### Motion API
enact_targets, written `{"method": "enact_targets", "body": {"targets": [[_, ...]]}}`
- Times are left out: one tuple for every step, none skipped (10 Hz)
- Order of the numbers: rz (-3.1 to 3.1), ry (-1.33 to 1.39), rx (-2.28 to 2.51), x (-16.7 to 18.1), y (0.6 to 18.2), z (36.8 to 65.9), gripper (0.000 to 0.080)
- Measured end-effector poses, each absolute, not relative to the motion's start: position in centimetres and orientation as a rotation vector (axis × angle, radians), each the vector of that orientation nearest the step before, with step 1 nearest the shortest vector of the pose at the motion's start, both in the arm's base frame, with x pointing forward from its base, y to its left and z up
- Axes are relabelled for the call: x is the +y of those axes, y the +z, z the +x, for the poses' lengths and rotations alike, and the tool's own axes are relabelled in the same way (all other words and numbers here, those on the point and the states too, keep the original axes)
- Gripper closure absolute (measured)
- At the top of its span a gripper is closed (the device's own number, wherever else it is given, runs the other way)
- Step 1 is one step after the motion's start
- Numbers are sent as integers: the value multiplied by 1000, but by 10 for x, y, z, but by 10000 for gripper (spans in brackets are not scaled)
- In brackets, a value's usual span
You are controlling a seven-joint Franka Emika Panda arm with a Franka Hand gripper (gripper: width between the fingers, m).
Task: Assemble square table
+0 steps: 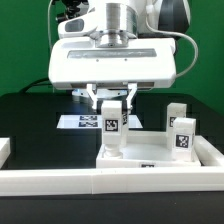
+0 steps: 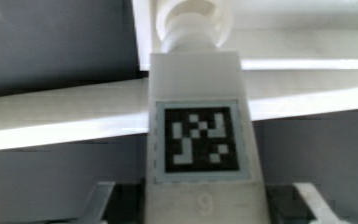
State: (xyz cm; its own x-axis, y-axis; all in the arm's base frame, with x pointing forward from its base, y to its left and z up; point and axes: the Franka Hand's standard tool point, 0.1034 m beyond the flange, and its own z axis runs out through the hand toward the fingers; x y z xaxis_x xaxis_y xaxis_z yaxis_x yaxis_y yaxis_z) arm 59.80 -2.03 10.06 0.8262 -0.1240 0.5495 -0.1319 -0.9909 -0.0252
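White rail wall ran across the very front as my pincer stood a tagged leg on the tabletop slab.

My pincer was clamped on that upright leg, one finger on each side near its upper end; the wrist view showed the same leg filling the frame, tag facing out. Its lower end sat at the slab's corner on the exterior view's left, though I could not tell if it was seated in the recess. Two more legs stood upright along the slab's edge on the exterior view's right. Behind, the marker board lay flat on the black desk. I judged this the leg-fitting step; next called for pressing or twisting straight down, then letting go cleanly.
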Motion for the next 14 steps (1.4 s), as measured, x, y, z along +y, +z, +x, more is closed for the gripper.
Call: {"method": "enact_targets", "body": {"targets": [[2990, 894, -208, -20, 99, 597, 508], [2992, 887, -206, -19, 95, 596, 508], [2993, 882, -205, -18, 92, 595, 508], [2990, 884, -204, -18, 90, 594, 508], [2990, 882, -202, -18, 87, 593, 508], [2984, 892, -202, -18, 87, 593, 508], [2978, 903, -201, -17, 87, 593, 508], [2976, 907, -200, -17, 87, 593, 508], [2980, 900, -200, -17, 87, 593, 508], [2995, 873, -201, -16, 84, 592, 393], [2995, 872, -201, -16, 84, 592, 393], [2996, 870, -201, -16, 83, 592, 220], [2996, 870, -201, -16, 83, 592, 220], [2996, 869, -201, -16, 83, 592, 165]]}}
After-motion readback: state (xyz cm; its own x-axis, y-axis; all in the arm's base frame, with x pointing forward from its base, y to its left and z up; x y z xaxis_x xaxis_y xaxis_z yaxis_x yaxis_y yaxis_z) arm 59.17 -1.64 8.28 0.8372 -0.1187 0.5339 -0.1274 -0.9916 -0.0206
